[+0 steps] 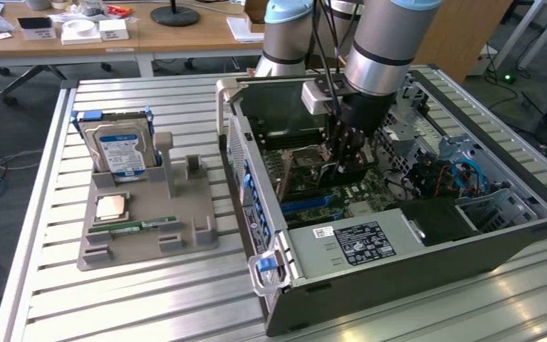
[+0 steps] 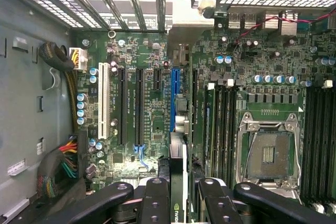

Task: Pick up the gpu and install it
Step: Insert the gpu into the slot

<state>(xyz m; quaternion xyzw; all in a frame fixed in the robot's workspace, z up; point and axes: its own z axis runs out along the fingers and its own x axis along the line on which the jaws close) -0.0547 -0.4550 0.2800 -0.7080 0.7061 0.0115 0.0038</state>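
Gripper (image 2: 181, 195): your jaws are drawn in narrow, with the black fingers (image 2: 155, 200) clamped on either side of a thin card.
Gpu (image 2: 177, 179): you hold it edge-on between the fingers, inside the open computer case (image 1: 416, 263) and above the motherboard (image 2: 147, 56).
Blue slot (image 2: 173, 98): you see it running straight out from the card's edge, in line with it. You cannot tell whether the card touches it.
Neighbouring slots: the black ones and the white slot (image 2: 104, 103) lie parallel, off to one side of the blue one.
CPU socket (image 2: 269, 153): it sits open on the other side, with memory slots (image 2: 223, 124) between it and the card.
Arm: in the exterior view your gripper (image 1: 347, 167) reaches down into the middle of the case.
Parts holder (image 1: 183, 239): it rests on the slatted table (image 1: 159, 299), to the exterior view's left of the case. A hard drive (image 1: 122, 149) stands upright in it, and a processor chip (image 1: 112, 206) and a memory stick (image 1: 150, 224) lie flat.
Wooden desk (image 1: 179, 39): it stands farthest back, with small items on it.
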